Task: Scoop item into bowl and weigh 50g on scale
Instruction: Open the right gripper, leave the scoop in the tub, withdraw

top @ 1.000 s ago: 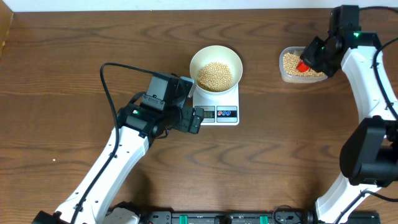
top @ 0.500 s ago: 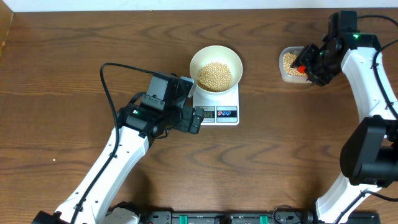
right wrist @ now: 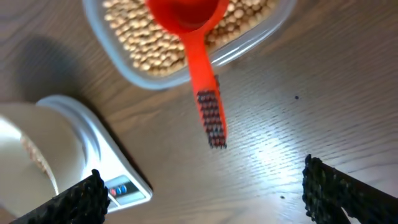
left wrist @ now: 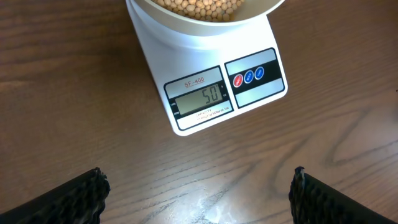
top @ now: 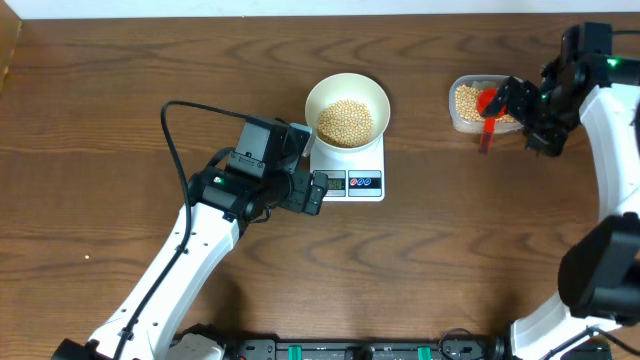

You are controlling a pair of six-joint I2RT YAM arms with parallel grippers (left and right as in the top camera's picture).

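Note:
The white bowl (top: 346,95) stands on the scale (top: 350,172) and holds a heap of tan beans (top: 346,120). In the left wrist view the scale's display (left wrist: 202,96) reads 50. My left gripper (left wrist: 199,175) hovers open just in front of the scale, with nothing between its fingers. More beans fill the clear tub (top: 457,112) at the right. A red scoop (right wrist: 198,68) lies with its cup in the tub and its handle sticking out over the rim. My right gripper (right wrist: 202,171) stands open close to the scoop.
The left arm (top: 190,250) stretches from the front left up to the scale. The right arm (top: 600,180) runs along the table's right side. Bare wood lies between the scale and the tub.
My right gripper has opened, let go of the red scoop and drawn back to the right. The scoop now rests in the tub. The left arm has not moved.

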